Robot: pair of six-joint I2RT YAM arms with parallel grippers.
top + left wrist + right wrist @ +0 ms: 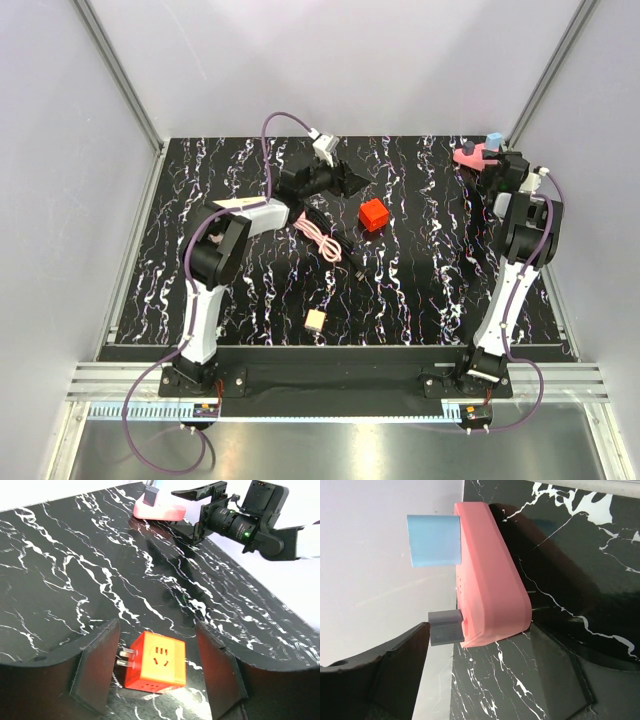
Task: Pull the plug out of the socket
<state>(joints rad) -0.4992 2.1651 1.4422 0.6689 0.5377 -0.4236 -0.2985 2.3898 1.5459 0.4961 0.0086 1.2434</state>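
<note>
The cream-beige socket bar (240,204) shows only as a short end beside my left arm; the arm hides the rest, so no plug on it shows. My left gripper (352,181) is open just behind-left of a red cube socket (373,214). In the left wrist view the cube (156,662), two metal prongs on its left side, lies on the table between my open fingers (95,667), apart from both. My right gripper (492,172) is open at the pink triangular block (490,575). That block carries a grey plug (445,627) next to my left finger and a light-blue plug (434,540).
A coiled pink cable (318,236) with a black end (352,262) lies mid-table by my left arm. A small beige cube (315,320) sits nearer the front. The pink block (466,154) stands in the back right corner by the walls.
</note>
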